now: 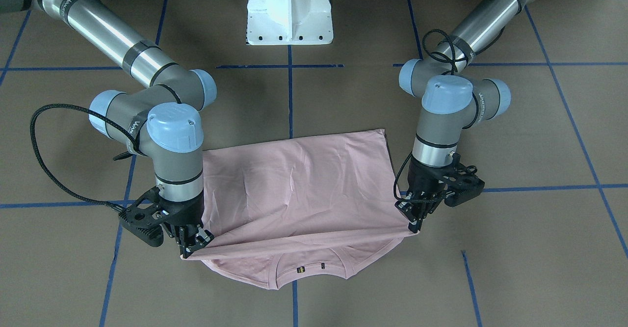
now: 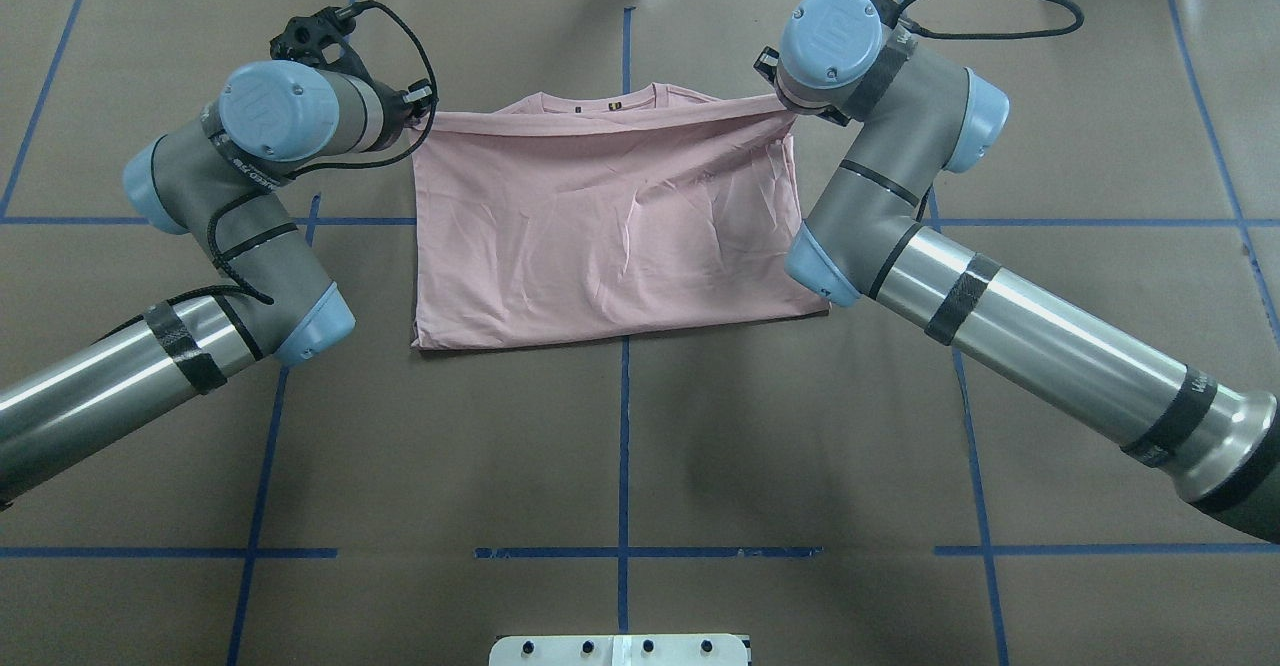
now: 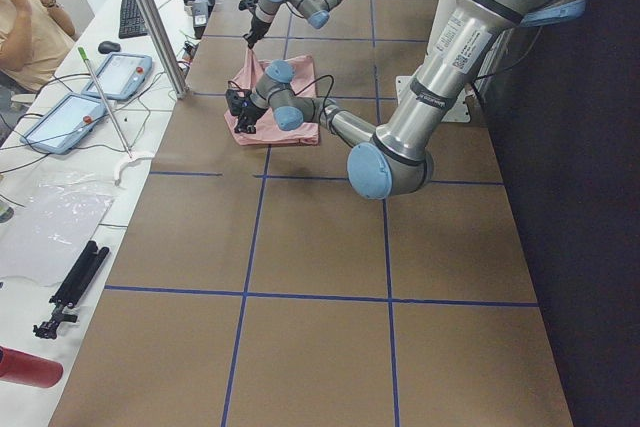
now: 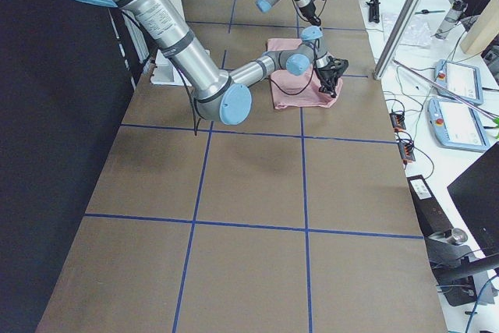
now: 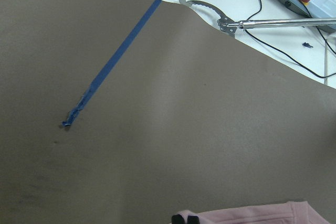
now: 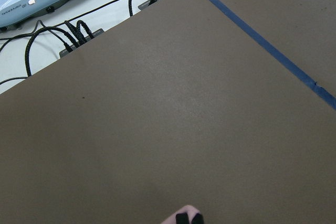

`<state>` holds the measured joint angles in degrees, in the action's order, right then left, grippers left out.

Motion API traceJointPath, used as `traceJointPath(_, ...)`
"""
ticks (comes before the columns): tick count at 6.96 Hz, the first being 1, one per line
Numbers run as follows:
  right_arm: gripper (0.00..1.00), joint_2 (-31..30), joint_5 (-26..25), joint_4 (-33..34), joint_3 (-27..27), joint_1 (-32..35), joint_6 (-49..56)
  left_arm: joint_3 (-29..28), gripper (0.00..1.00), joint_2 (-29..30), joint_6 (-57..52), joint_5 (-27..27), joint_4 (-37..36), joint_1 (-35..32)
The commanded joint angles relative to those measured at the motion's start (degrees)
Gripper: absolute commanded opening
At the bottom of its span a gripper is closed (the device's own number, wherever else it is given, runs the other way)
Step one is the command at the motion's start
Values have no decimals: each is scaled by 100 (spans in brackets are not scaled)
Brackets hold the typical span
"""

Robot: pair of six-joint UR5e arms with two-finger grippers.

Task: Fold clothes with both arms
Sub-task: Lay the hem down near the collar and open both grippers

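Observation:
The pale pink T-shirt [image 1: 294, 189] lies on the brown table, its plain back up, folded over towards its ribbed collar [image 1: 309, 268]. The print is hidden. My left gripper [image 1: 414, 225] is shut on one corner of the folded-over edge, on this view's right. My right gripper [image 1: 192, 246] is shut on the other corner. The edge hangs stretched between them just above the collar end. In the overhead view the shirt [image 2: 610, 216] lies between the left gripper [image 2: 418, 111] and the right gripper [image 2: 785, 101]. Pink cloth shows at the bottom of the left wrist view [image 5: 262, 214] and the right wrist view [image 6: 185, 214].
The white pedestal base [image 1: 289, 13] stands at the robot's side of the table. Blue tape lines [image 2: 624, 446] cross the brown surface. Past the far table edge lie teach pendants [image 3: 70, 117], cables [image 6: 79, 30] and a grabber tool [image 5: 273, 23]; a person [image 3: 30, 17] sits there.

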<state>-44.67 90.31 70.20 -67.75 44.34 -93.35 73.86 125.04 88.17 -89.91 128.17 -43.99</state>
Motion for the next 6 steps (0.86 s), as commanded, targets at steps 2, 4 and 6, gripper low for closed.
traceJointPath(2,55,-6,-5,-392,253,-144,18,-214,24,-59,-2,0,392,48)
traceJointPath(4,59,-67,56,-576,-25,-101,-26,-92,29,-190,7,-9,621,48)
traceJointPath(6,63,-1517,241,-447,-1941,-440,-270,826,29,-723,7,-61,622,31)
